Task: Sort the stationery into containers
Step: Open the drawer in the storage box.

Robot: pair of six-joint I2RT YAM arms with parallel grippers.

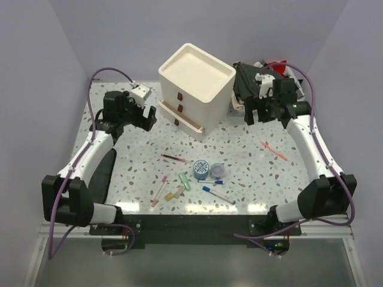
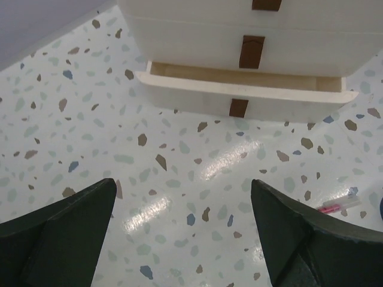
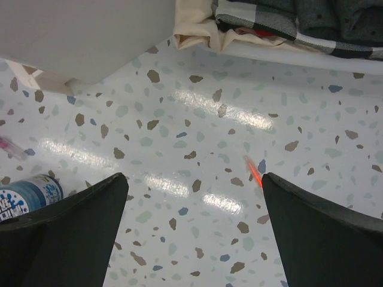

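The cream-white cabinet (image 1: 197, 82) stands at the table's back centre, its bottom drawer (image 1: 179, 120) pulled partly out; the left wrist view shows the open drawer (image 2: 245, 95) empty where visible. The stationery lies in front: a maroon pen (image 1: 175, 158), a blue round jar, a clear round container, a pink pen (image 1: 161, 186), a green piece (image 1: 185, 181), a tan piece (image 1: 175, 193), white pens with blue caps (image 1: 218, 195), and an orange pen (image 1: 274, 151) to the right. My left gripper (image 1: 148, 118) (image 2: 182, 233) is open and empty beside the drawer. My right gripper (image 1: 255, 115) (image 3: 194, 233) is open and empty, the orange pen (image 3: 254, 171) just ahead.
A white tray of dark folded cloths (image 1: 248, 81) (image 3: 281, 24) stands right of the cabinet, behind my right gripper. The blue round jar shows at the left of the right wrist view. Purple walls close in the table.
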